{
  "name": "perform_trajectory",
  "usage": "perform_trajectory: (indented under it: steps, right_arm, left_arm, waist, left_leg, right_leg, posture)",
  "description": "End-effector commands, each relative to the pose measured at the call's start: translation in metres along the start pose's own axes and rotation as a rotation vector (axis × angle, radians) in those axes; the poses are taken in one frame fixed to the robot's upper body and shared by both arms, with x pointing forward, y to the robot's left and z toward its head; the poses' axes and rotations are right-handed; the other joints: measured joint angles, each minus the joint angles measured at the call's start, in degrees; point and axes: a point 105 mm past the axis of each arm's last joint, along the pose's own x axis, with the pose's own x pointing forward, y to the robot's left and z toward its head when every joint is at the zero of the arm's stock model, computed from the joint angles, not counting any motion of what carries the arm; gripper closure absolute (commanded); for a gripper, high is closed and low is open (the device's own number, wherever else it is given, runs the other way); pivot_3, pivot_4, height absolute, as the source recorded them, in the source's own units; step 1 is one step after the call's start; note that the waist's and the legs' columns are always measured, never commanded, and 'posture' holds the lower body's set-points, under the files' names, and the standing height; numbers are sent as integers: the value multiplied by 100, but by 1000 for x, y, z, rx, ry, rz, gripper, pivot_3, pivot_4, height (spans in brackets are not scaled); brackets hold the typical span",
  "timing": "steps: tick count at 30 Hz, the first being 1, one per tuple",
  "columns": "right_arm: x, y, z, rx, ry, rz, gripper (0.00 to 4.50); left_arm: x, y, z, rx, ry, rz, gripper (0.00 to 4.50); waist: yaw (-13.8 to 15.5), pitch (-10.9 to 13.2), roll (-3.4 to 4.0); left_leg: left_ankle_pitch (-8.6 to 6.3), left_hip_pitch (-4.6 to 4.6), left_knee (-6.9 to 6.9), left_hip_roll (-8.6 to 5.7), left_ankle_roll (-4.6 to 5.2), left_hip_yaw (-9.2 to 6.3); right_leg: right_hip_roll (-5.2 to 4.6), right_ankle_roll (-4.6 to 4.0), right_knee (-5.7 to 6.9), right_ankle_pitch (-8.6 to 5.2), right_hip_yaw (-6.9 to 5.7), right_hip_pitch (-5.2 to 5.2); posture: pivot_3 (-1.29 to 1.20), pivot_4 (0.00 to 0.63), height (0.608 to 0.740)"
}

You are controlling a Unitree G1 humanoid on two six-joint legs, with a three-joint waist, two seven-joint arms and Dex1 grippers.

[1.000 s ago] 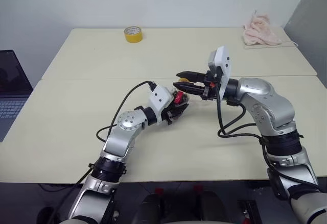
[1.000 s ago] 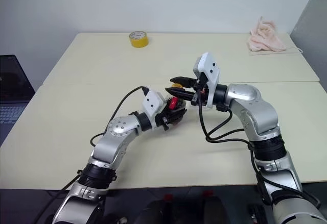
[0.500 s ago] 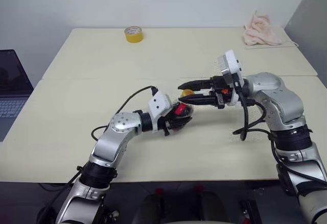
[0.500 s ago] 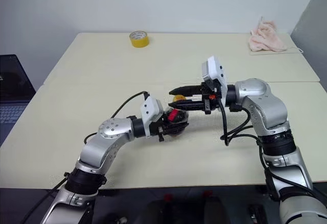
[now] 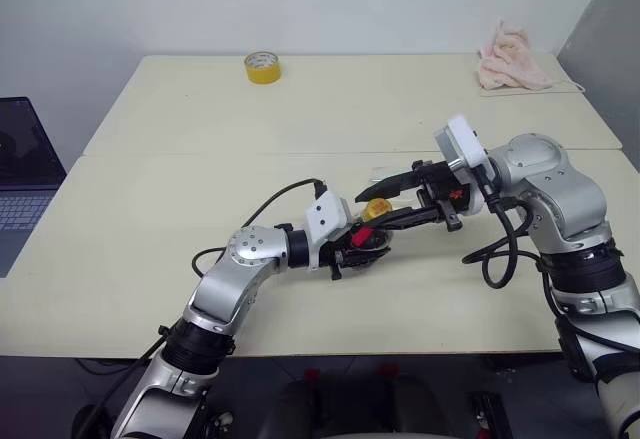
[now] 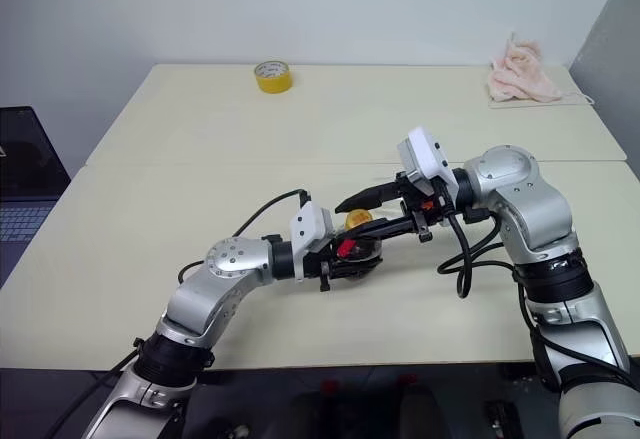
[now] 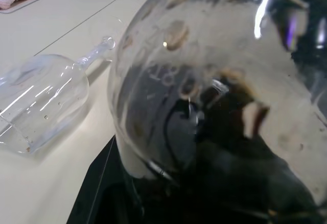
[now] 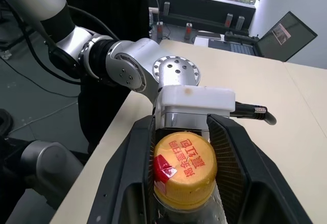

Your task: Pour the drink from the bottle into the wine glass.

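1. The bottle (image 6: 358, 251) is held off the table (image 6: 200, 159) near the middle of the front half, standing roughly upright in the left gripper (image 6: 340, 256), whose fingers are pinched on its round body. Its long axis runs roughly up and down, and its yellow cap (image 8: 185, 165) faces up.
2. The right gripper (image 6: 372, 211) comes in from 3 o'clock. Its two black fingers are spread, one on each side of the cap. The right wrist view shows the cap between the pads (image 8: 139, 169); whether they press on it I cannot tell. The right arm is the nearer one to the cap, so the unscrewing looks to be its job.
3. The drink (image 7: 214, 147) is dark and sits low in the bottle, with nothing spilled. The cap is still on.
4. The wine glass (image 7: 43, 99) is empty and lies on its side on the table just beyond the bottle, at about 12 o'clock from it. It would have to stand upright before any pouring.
5. Well apart from all this, a yellow tape roll (image 6: 271, 76) lies at 11 o'clock by the far edge, and a pink cloth (image 6: 523, 71) at 1 o'clock in the far corner.
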Motion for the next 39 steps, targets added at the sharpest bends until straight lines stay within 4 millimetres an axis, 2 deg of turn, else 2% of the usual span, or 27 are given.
perform_trajectory:
  steps: [1,9,10,15,18,22,28,30,33,35,39]
  right_arm:
    - [16,17,-2,26,4,125,2893]
    - [12,15,5,29,-16,96,179]
    - [11,15,6,22,-14,87,47]
    - [5,10,10,-1,-9,37,47]
    - [-9,-12,22,-7,-71,-159,47]
    - [-25,-31,37,-3,-177,-364,47]
    - [-36,-37,56,55,-341,-567,47]
    - [-38,-42,57,86,-379,-656,47]
    - [-34,-53,54,151,-417,-823,47]
    - [-28,-62,44,174,-361,-952,47]
    - [-14,-69,26,202,-235,-1076,47]
  left_arm:
    - [-4,15,29,85,-86,61,2432]
    - [-2,18,28,80,-91,80,2432]
    - [-2,19,28,80,-93,85,2432]
    - [-3,21,28,77,-100,108,2432]
    - [-4,23,25,65,-102,133,2432]
    - [-6,29,21,48,-112,197,2432]
    - [-16,42,6,7,-105,379,2432]
    - [-22,49,-1,-2,-94,482,2432]
    - [-41,63,-14,-43,-92,758,2432]
    - [-48,64,-22,-86,-81,897,2432]
    - [-48,57,-24,-124,-87,996,2432]
  waist:
    - [0,0,0]
    - [2,0,0]
    - [2,0,0]
    - [3,0,0]
    - [2,0,0]
    - [6,0,0]
    - [-2,0,0]
    - [-2,0,0]
    - [-8,-1,1]
    - [-2,-1,1]
    - [-2,-2,2]
  left_leg:
    - [0,0,0,0,0,0]
    - [0,-1,2,0,0,-2]
    - [0,-2,3,0,0,-3]
    - [0,-2,4,-1,0,-3]
    - [0,-3,4,0,0,-3]
    - [0,-3,4,-1,0,-4]
    - [0,-3,1,0,0,-3]
    - [0,-3,0,-1,0,-1]
    - [0,-2,1,0,0,-2]
    - [0,-4,0,0,0,1]
    - [0,-5,3,-2,-1,3]
  right_leg:
    - [0,0,0,0,-1,0]
    - [-1,0,0,0,-2,0]
    - [-1,0,0,0,-3,0]
    - [-1,0,0,0,-3,0]
    - [-1,0,0,0,-4,0]
    - [-1,0,1,0,-3,-1]
    - [-2,0,3,0,-2,-3]
    - [-2,0,5,0,1,-4]
    - [-1,0,8,0,2,-5]
    - [-1,0,11,0,4,-10]
    - [-3,0,15,0,7,-13]
  posture:
    - [0,150,740]
    - [0,150,740]
    - [0,150,740]
    - [0,150,740]
    - [0,150,740]
    - [0,150,740]
    - [0,150,740]
    - [0,150,740]
    - [0,150,740]
    - [0,150,740]
    - [0,150,740]
